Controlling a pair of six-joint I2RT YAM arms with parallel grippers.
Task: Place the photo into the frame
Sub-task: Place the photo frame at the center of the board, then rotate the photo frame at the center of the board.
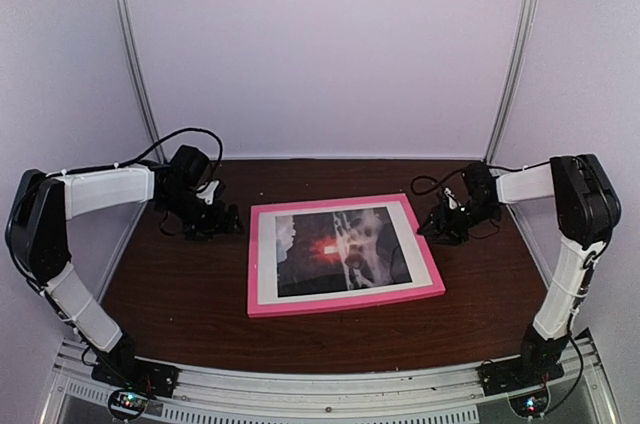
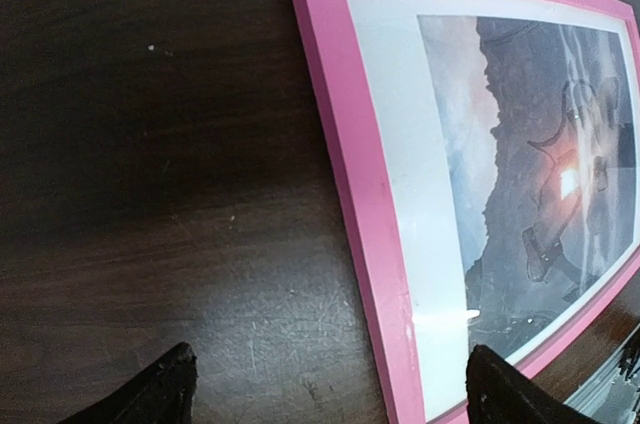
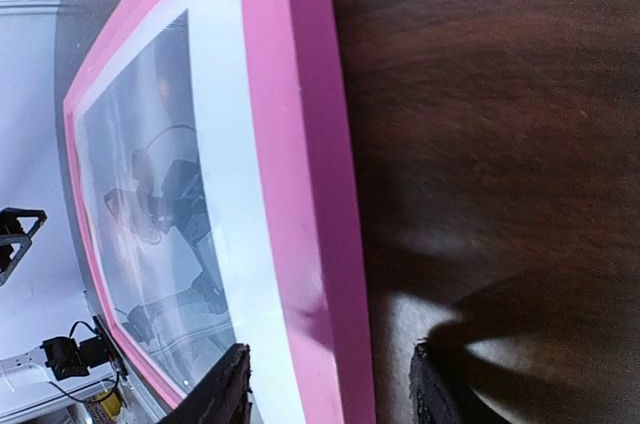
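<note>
The pink-rimmed frame (image 1: 345,302) lies flat, face up, in the middle of the dark wooden table. The photo (image 1: 335,249) shows inside it, behind glass and within a white mat border (image 1: 264,259). My left gripper (image 1: 222,221) hangs low just left of the frame, open. In the left wrist view its tips (image 2: 335,374) span the table and the frame's near rim (image 2: 345,144), with the photo (image 2: 540,144) beyond. My right gripper (image 1: 432,227) is at the frame's right side. It (image 3: 332,379) stands open astride the pink rim (image 3: 295,144), apart from it.
The brown table (image 1: 170,294) ends in white walls at the back and sides, with metal posts (image 1: 135,54) in the rear corners. The arm bases sit on a rail (image 1: 320,389) at the near edge. The glass reflects my right arm (image 3: 175,194).
</note>
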